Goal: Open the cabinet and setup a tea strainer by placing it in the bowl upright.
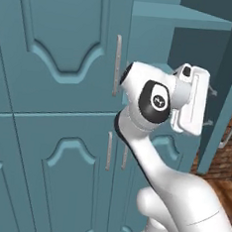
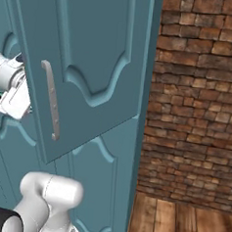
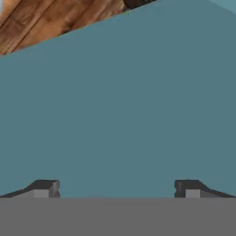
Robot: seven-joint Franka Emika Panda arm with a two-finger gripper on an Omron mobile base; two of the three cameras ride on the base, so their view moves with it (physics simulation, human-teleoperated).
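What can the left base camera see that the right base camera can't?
Left base view: the tall teal-blue cabinet's closed left door, a plain teal shelf inside, and the shorter-handled lower teal doors. Both: a red-brown brick wall, the wooden plank floor, the swung-open right door and the white robot arm.

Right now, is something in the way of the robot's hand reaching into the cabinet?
Nothing visible. The cabinet's right door is swung open, the open gripper faces a plain teal surface close ahead, and the shelf shows bare.
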